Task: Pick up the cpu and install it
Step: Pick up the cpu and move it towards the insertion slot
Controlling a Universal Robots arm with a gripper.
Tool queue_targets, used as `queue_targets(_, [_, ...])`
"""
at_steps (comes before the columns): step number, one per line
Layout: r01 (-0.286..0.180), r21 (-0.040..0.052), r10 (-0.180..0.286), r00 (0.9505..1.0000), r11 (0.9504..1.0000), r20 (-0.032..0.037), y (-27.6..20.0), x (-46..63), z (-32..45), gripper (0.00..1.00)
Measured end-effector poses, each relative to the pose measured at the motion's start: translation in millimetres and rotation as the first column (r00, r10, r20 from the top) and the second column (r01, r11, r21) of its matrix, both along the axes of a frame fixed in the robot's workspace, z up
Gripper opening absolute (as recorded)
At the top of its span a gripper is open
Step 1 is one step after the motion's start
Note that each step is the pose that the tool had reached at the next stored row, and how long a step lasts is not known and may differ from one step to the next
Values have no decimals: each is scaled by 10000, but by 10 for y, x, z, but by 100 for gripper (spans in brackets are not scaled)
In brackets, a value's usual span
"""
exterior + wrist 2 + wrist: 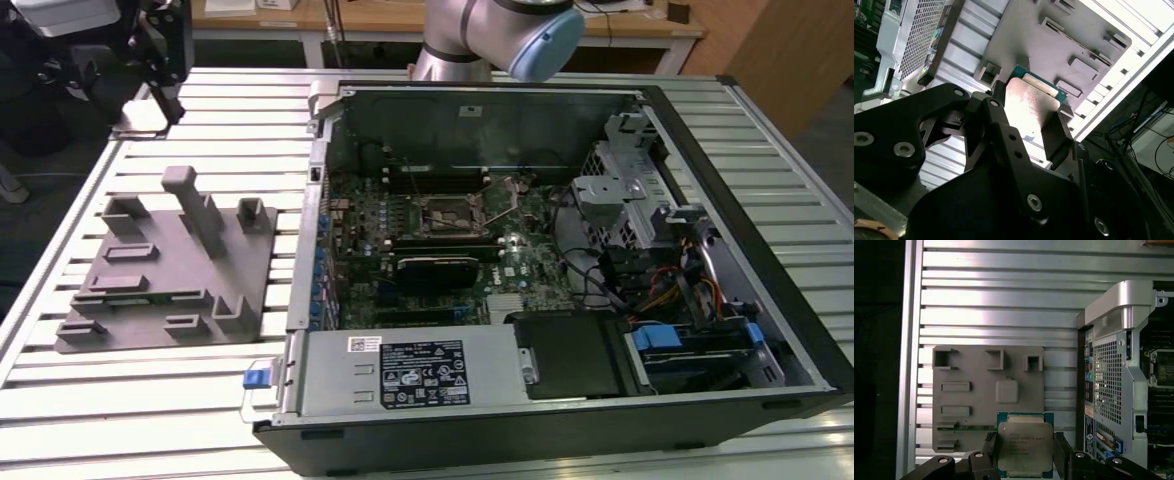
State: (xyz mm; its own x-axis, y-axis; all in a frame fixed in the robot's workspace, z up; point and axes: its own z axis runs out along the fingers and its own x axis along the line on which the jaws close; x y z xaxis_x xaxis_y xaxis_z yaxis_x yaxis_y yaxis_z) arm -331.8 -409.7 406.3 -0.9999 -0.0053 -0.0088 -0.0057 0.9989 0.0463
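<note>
The cpu [1024, 446] is a flat square chip with a silver metal top and a green rim. My gripper [1025, 452] is shut on it, one black finger [1060, 447] on each of two opposite edges. In the second wrist view the cpu [1031, 107] shines between the same fingers of the gripper [1029, 117]. It hangs well above the grey fixture [979, 400], over one edge of it. The open computer case [534, 250] lies beside the fixture [160, 280], and its motherboard socket [451, 212] stands open with its lever raised. The arm [494, 35] rises at the back of the table.
The slatted aluminium table [200, 110] carries everything. The fixture has several upright posts [200, 215]. Inside the case are a power supply [400, 370], a drive cage [627, 200] and loose cables [641, 290]. A perforated rear panel [1106, 385] of the case faces the fixture.
</note>
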Motion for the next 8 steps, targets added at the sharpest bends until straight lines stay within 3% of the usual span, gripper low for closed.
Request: queue_targets(8, [0, 1, 0, 10000, 10000, 0, 0, 120, 0, 53])
